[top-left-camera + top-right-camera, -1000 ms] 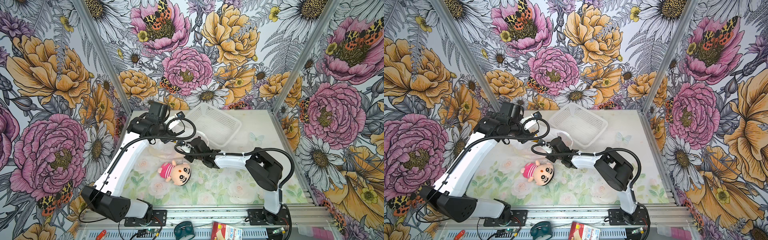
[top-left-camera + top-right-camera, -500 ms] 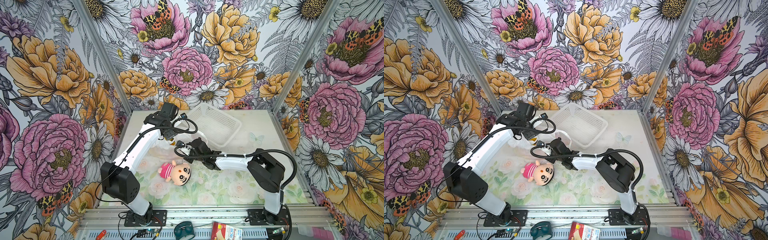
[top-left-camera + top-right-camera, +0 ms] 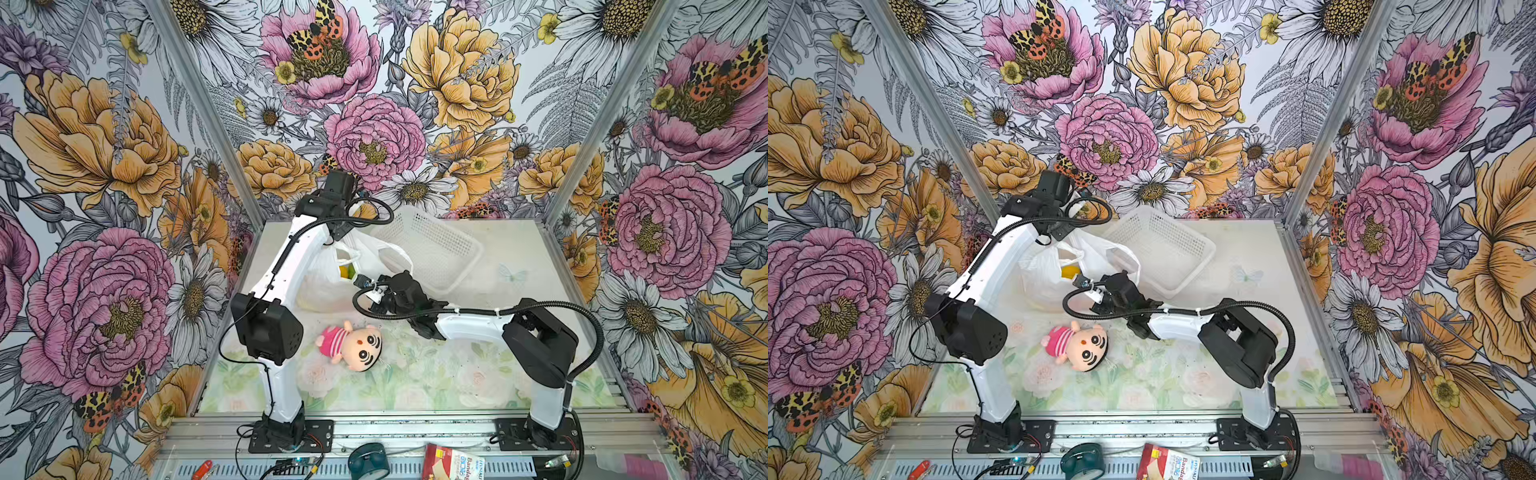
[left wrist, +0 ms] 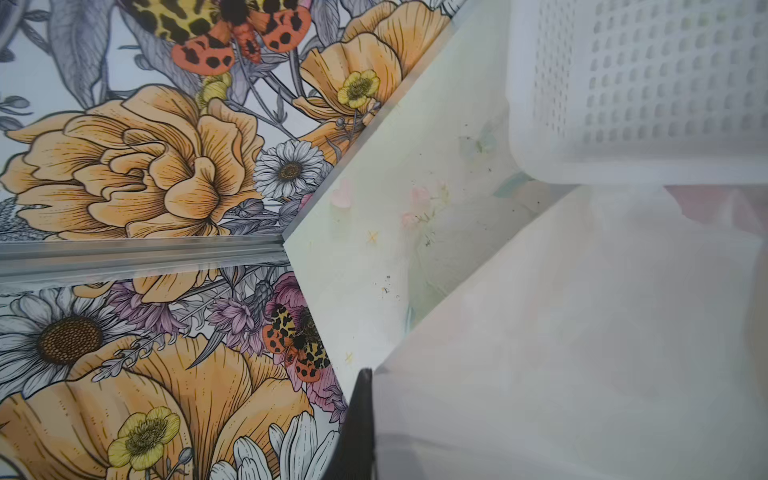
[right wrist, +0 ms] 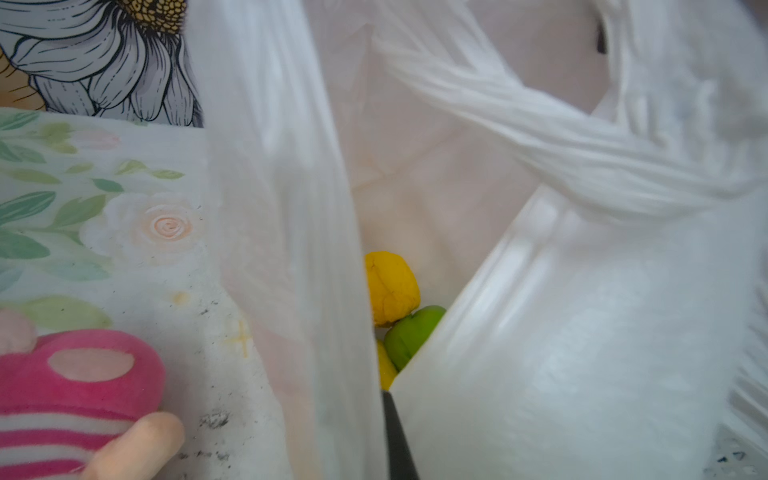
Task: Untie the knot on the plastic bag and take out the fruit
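Gripping the plastic bag [image 3: 320, 286] from two sides, both arms work just beside the white basket [image 3: 432, 241] on the bench [image 3: 519, 249]. The left jaws are closed on the bag's upper film near the basket's rear corner and hold that side raised. In the left wrist view, taut translucent plastic [image 4: 582, 332] runs from one black finger [image 4: 361, 415] toward the basket's rim [image 4: 623, 174]. The right jaws are closed on the bag's edge by the basket's front corner, at the bag's mouth, which gapes between the two grips. A twisted handle strand [image 5: 561, 141] crosses that opening. The fruit lies inside the bag beside the basket: a yellow piece [image 5: 390, 286], a green one [image 5: 411, 332] touching it, and more yellow below. A plush doll [image 3: 353, 343] lies apart from the basket, toward the arm bases.
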